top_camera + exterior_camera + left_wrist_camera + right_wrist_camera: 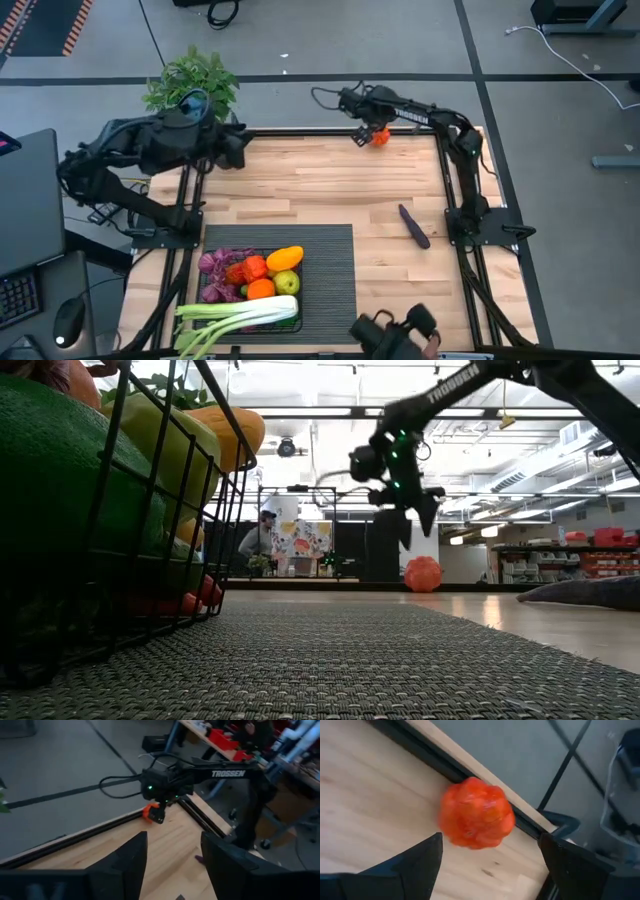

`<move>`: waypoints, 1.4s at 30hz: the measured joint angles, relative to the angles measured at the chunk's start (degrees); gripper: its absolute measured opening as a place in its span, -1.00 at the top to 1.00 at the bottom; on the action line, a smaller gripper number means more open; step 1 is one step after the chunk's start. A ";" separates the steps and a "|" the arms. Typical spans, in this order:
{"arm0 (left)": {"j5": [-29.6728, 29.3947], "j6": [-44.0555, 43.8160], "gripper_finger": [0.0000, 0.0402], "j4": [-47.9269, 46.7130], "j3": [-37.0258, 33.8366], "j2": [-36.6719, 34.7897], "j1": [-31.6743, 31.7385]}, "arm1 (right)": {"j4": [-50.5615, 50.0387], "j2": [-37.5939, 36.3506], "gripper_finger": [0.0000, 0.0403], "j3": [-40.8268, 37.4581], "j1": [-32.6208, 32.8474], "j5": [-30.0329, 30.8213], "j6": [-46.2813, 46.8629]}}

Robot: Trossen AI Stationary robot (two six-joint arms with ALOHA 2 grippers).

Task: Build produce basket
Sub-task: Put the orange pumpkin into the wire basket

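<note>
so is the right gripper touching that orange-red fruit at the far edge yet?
Apart. In the right wrist view, both fingers flank the orange-red fruit with bare wood showing between each and it. The right gripper is open.

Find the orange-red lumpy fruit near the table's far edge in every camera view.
High view: the fruit lies at the far edge, under the right gripper.
Low view: far, right of centre.
Left wrist view: centre, below the right gripper.
Right wrist view: centre, between open fingers.
Shared landmark: the black edge rail.
</note>
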 joint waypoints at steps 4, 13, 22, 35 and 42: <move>0.37 -0.41 -0.05 0.07 0.00 1.10 2.25 | 2.10 0.00 -0.69 -2.35 -4.23 -5.03 -1.70; 0.43 -0.49 -0.22 0.20 0.00 3.02 4.57 | 9.94 0.00 -0.81 -5.58 -7.12 -11.79 -4.68; 0.48 -0.51 -0.25 0.38 -0.02 3.45 4.74 | 12.26 0.00 -0.95 -12.31 -8.28 -13.80 -4.54; 2.02 -0.51 -0.25 0.40 -0.02 3.43 4.74 | 12.84 -0.11 -0.77 -13.17 -7.38 -17.67 -6.15; 2.41 0.11 -0.23 -0.60 -0.02 2.91 4.74 | 12.46 -3.06 -0.76 -11.42 -3.22 -30.00 -4.57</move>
